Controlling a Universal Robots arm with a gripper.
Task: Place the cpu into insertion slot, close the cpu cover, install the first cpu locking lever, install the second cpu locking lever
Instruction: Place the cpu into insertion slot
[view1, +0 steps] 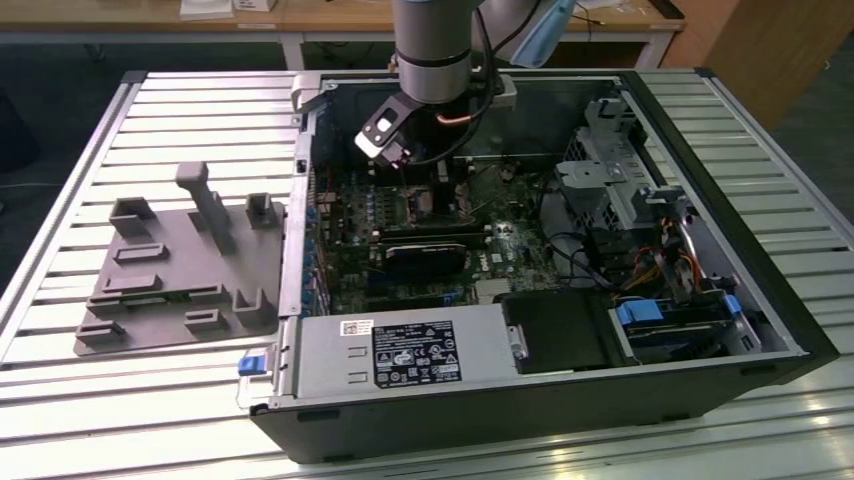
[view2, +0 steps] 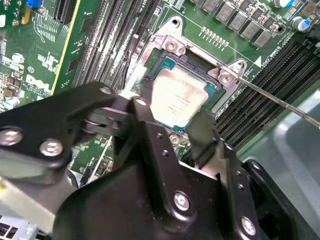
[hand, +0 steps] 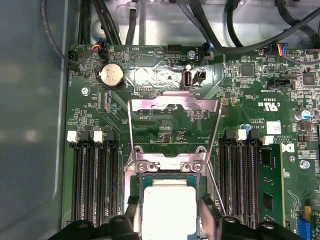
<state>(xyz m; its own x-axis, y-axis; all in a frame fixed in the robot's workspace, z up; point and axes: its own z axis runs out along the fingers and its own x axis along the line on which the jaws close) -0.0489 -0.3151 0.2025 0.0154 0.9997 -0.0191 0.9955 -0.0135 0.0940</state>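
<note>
The cpu (view2: 182, 97) (hand: 167, 207), a flat square chip with a pale metal top, lies level in the insertion slot (view2: 172, 46) (hand: 167, 167) on the green board. My gripper (view2: 172, 110) (hand: 170, 222) (view1: 424, 195) reaches down into the open computer case and is open around the cpu, one black finger (view2: 146, 100) beside each of two opposite edges. The cpu cover (hand: 175, 102), a silvery frame with a cut-out centre, is swung open away from the slot. A thin wire locking lever (view2: 272, 97) (hand: 214, 180) stands unlatched beside the slot.
Long black memory slots (hand: 95, 185) flank the socket on both sides. A black card (view1: 427, 255), a power supply (view1: 400, 355) and a drive cage (view1: 627, 170) crowd the case. A grey fixture (view1: 174, 270) sits on the slatted table at the exterior view's left.
</note>
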